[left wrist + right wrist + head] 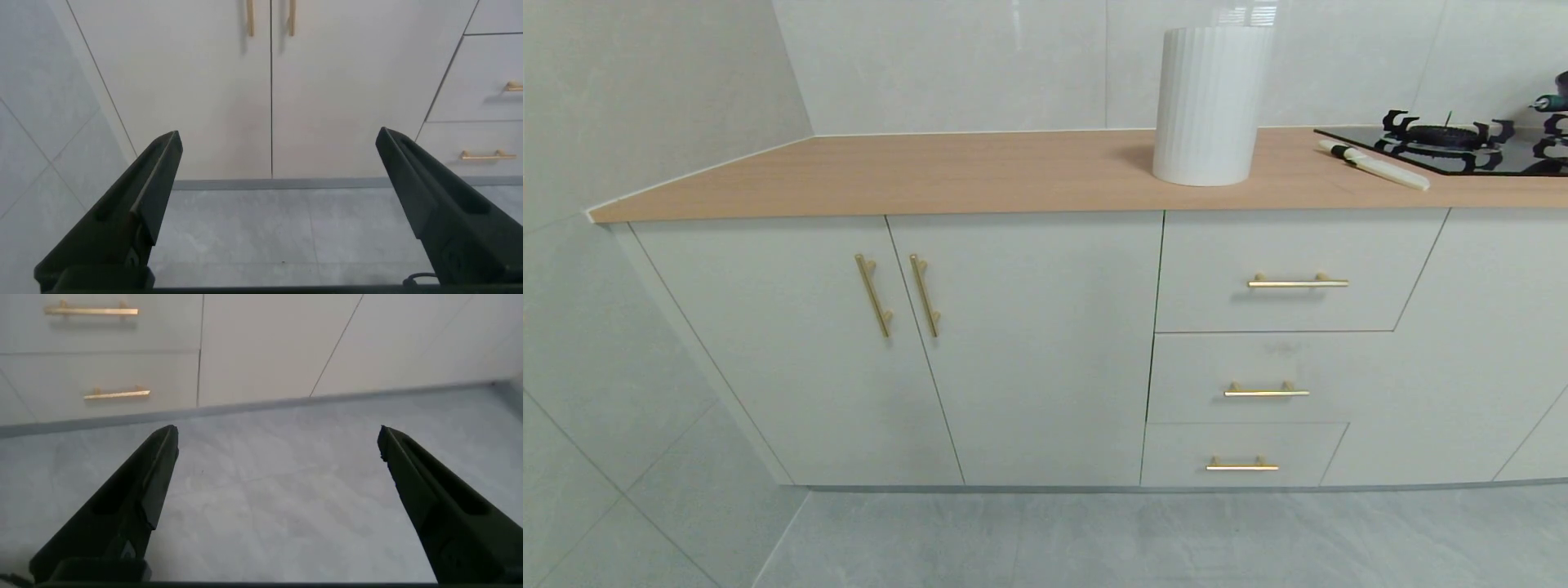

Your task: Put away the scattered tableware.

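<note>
The left gripper [278,135] — two matte black fingers [135,208], long and flat-sided, each narrowing from a broad base to a blunt, squared tip. A shallow, elongated recess runs along the side face of each finger, and the upper edges catch a faint grey sheen. The right gripper [277,430] is of the same build — plain black, wedge-shaped fingers [441,510] with the same slot-like recess along the side.

The head camera looks down from well back at the light wooden counter [931,175] and white double cabinet doors [898,351]. The wrist cameras sit low and close: left shares those doors [270,90], right the gold-handled white drawers [98,367].
</note>
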Available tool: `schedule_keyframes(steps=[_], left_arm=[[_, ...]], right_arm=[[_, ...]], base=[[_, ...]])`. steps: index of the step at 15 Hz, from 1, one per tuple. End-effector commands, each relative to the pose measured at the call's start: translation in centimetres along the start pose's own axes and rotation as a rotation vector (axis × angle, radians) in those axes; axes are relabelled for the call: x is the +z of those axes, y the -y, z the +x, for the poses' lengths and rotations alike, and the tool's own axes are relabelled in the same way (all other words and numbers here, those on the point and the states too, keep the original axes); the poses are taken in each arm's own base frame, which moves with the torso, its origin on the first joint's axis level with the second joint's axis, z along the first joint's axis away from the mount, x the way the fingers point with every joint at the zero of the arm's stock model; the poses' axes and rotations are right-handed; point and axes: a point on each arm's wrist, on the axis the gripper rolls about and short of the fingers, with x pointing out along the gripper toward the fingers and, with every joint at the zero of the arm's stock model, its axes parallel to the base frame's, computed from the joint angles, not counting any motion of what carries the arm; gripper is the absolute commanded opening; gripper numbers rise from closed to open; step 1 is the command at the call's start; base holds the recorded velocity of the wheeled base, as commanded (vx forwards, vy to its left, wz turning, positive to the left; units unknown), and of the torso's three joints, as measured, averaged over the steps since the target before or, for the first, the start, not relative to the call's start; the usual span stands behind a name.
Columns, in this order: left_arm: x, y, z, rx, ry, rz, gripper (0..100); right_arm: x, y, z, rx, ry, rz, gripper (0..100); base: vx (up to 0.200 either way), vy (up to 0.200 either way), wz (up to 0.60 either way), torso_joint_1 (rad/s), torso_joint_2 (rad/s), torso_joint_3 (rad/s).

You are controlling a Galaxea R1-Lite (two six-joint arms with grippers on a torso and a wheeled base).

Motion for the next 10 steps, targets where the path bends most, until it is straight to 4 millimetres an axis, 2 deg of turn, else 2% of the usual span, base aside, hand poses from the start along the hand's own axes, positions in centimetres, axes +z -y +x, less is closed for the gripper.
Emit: schedule_keyframes(steps=[1,3,5,7,10], left_arm=[[0.0,0.0,0.0,0.0,-0.001,0.0,100],[0.0,0.0,0.0,0.0,-0.001,0.0,100],[0.0,0.0,0.0,0.0,0.0,0.0,100],[0.0,0.0,0.0,0.0,0.0,0.0,100],[0.0,0.0,0.0,0.0,-0.001,0.0,100]], right_arm=[[-0.5,-0.1,0.0,-0.046,-0.002,0.036,100],[-1.0,0.0,-0.7,-0.113,0.052,0.081,100],[-1.2,0.0,-0.7,-0.106,0.061,0.091,100],[-1.3,-0.6,0.0,0.017,0.124,0.111,100],[-1.4,-1.8,1.2,0.24,0.32,0.149,100]], base=[[0.0,0.0,0.0,0.0,0.0,0.0],[0.0,0.0,0.0,0.0,0.0,0.0],[0.0,0.0,0.0,0.0,0.0,0.0],[0.0,0.0,0.0,0.0,0.0,0.0],[0.0,0.0,0.0,0.0,0.0,0.0]])
